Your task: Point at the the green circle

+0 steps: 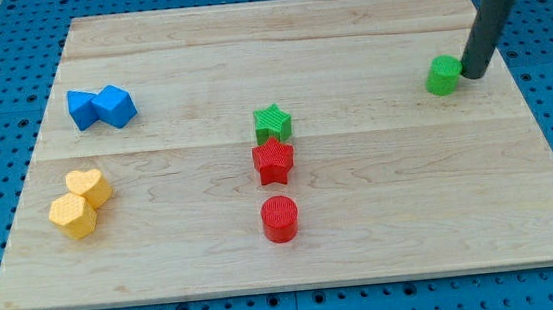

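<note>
The green circle block (442, 75) stands near the view's right edge of the wooden board, in the upper half. My dark rod comes down from the view's top right corner, and my tip (472, 75) rests on the board just right of the green circle, touching or almost touching its side.
A green star (273, 123) sits mid-board with a red star (273, 161) just below it and a red circle (280, 219) lower still. Two blue blocks (101, 107) lie at the upper left. A yellow heart (90, 187) and yellow hexagon (72, 215) lie at the left.
</note>
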Motion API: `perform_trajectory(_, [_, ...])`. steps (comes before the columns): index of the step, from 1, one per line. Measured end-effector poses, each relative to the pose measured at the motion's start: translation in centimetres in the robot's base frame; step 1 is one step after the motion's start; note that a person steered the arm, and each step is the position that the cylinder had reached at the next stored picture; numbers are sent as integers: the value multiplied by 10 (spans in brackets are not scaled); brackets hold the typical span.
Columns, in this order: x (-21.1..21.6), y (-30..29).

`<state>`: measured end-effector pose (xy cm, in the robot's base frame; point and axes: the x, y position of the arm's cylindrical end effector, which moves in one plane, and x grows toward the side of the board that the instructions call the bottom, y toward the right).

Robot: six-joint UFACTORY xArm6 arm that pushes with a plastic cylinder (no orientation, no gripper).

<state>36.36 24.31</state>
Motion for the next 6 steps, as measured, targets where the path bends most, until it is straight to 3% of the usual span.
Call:
perform_trajectory(2, [0,-162])
perform_trajectory(3, [32,-81])
perform_trajectory(4, [49,-97])
perform_trajectory(5, [27,-153])
perform_trajectory(6, [1,-165])
